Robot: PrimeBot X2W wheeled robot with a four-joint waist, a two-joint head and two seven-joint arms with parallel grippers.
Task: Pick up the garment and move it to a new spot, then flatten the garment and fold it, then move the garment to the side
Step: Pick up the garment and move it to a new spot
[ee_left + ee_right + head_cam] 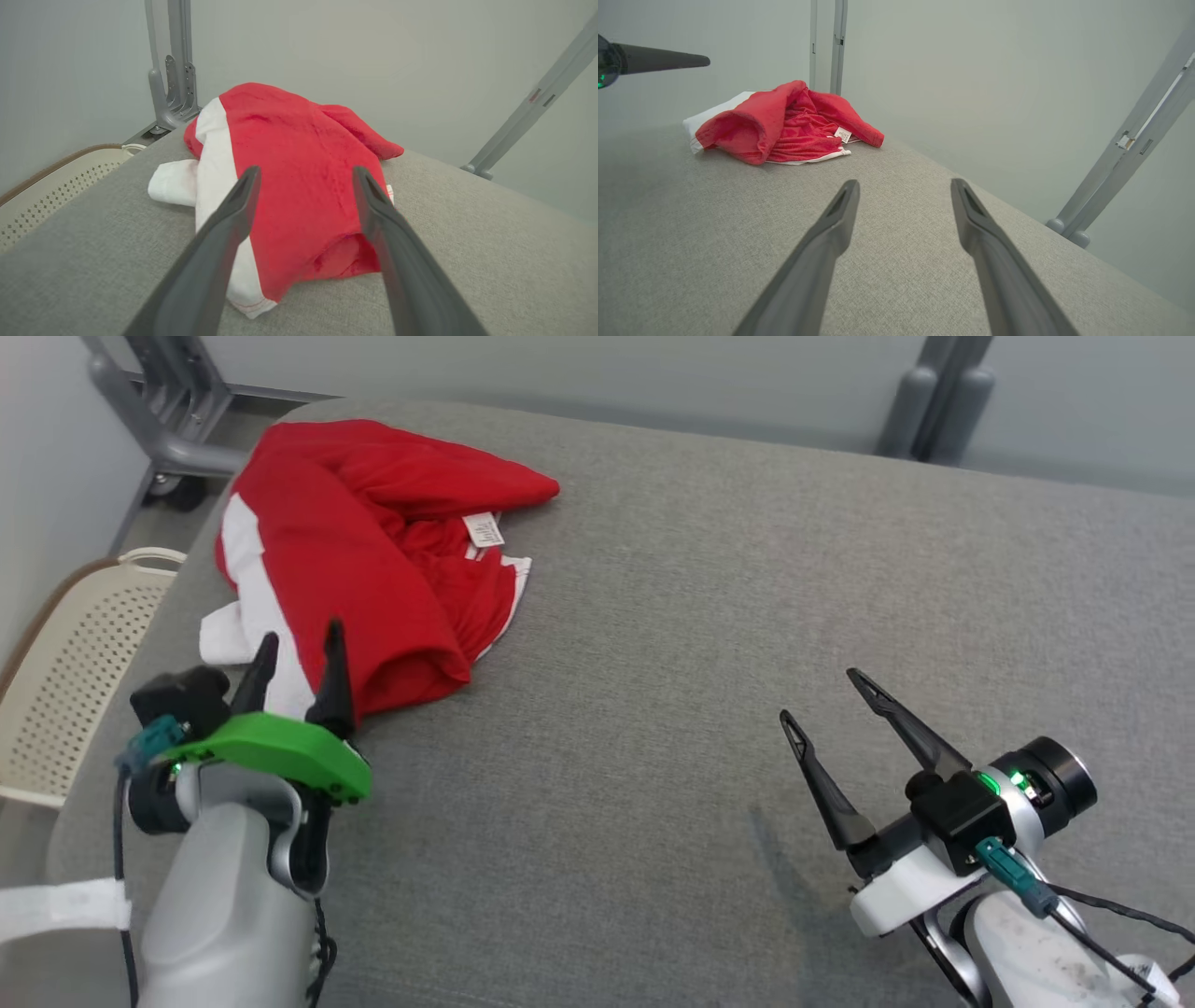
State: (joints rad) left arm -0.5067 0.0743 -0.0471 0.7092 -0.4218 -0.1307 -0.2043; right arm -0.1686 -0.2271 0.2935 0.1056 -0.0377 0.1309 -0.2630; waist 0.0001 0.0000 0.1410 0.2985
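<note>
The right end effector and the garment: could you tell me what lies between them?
Bare grey upholstery lies between the right end effector and the red garment, as the right wrist view shows.

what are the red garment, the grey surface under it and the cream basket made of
Red garment: soft matte knit, possibly fleecy; it slumps in loose folds and has a fuzzy nap.
Grey surface: woven, upholstery-like fabric, matte; a fine weave shows.
Cream basket: probably moulded plastic, smooth; it has regular rows of holes.
</note>
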